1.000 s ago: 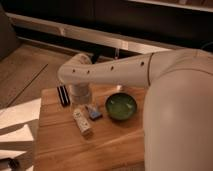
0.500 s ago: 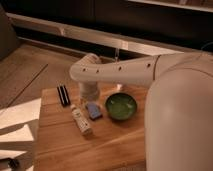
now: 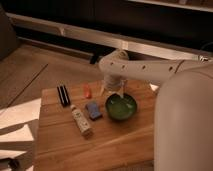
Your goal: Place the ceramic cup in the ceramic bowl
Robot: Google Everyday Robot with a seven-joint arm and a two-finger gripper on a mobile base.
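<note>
The ceramic bowl, glossy green inside with a dark rim, sits upright on the wooden desk, nearer the far edge than the near one, and looks empty. The gripper hangs at the end of the pale arm, just behind the bowl's far rim and a little above it. From the jaws, then, the bowl lies a short way toward the near edge and downward. The jaws are partly open, and I cannot pick out the ceramic cup for certain. Whether the pale shape at the arm's end is just the gripper's fingers or takes in the cup as well I cannot tell. If the cup is already held, my guess is that only a short carry over the rim and a lowering remain; if not, reaching and grasping it come first.

Toward the left edge lie a blue packet, a small orange item, a pale bottle on its side and a black block, all apart from the bowl.
</note>
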